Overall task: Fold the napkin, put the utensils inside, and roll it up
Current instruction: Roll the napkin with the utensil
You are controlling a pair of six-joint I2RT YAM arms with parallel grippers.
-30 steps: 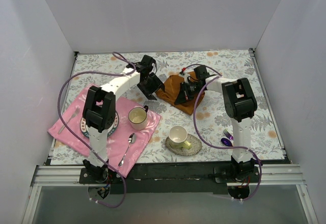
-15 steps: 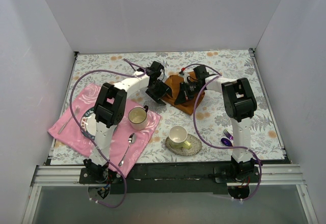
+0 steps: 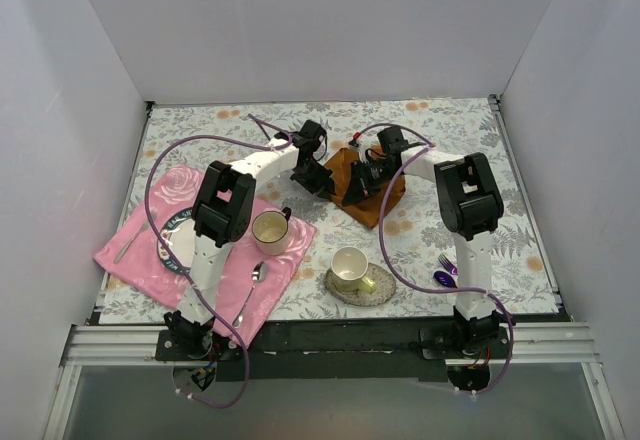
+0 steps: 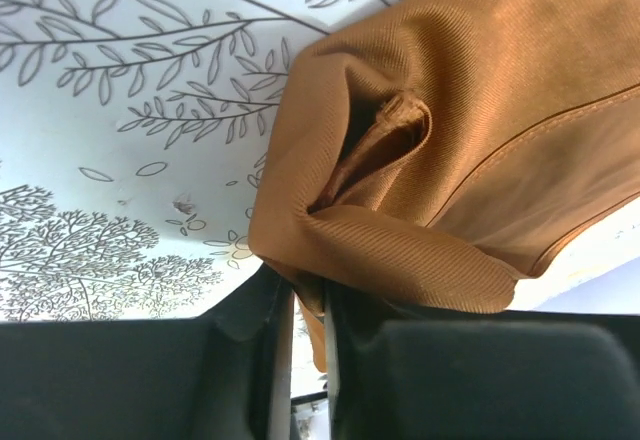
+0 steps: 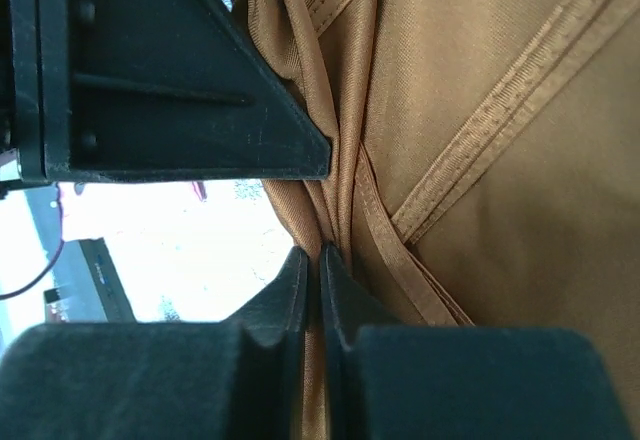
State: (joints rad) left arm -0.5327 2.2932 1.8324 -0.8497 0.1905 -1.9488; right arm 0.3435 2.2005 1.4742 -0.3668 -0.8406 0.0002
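Observation:
The rust-orange napkin (image 3: pixel 378 198) lies bunched at the middle of the table. My left gripper (image 3: pixel 322 177) is at its left edge. In the left wrist view the left gripper (image 4: pixel 310 298) is shut on a fold of the napkin (image 4: pixel 480 130), with cloth pinched between its jaws. My right gripper (image 3: pixel 358 184) is close beside it; in the right wrist view the right gripper (image 5: pixel 319 260) is shut on gathered hems of the napkin (image 5: pixel 500 160). The utensils, a purple fork (image 3: pixel 448 263) and a dark spoon (image 3: pixel 444 279), lie near the right arm's base.
A pink cloth (image 3: pixel 135 260) at the left carries a plate (image 3: pixel 170 245), a cup (image 3: pixel 270 230), a silver spoon (image 3: pixel 250 290) and a silver fork (image 3: pixel 128 245). A second cup (image 3: pixel 349 265) sits on a saucer (image 3: pixel 380 290) near the front. White walls enclose the table.
My left arm swung right to the napkin's left edge and its jaws closed on the cloth. The right gripper stayed shut on the napkin.

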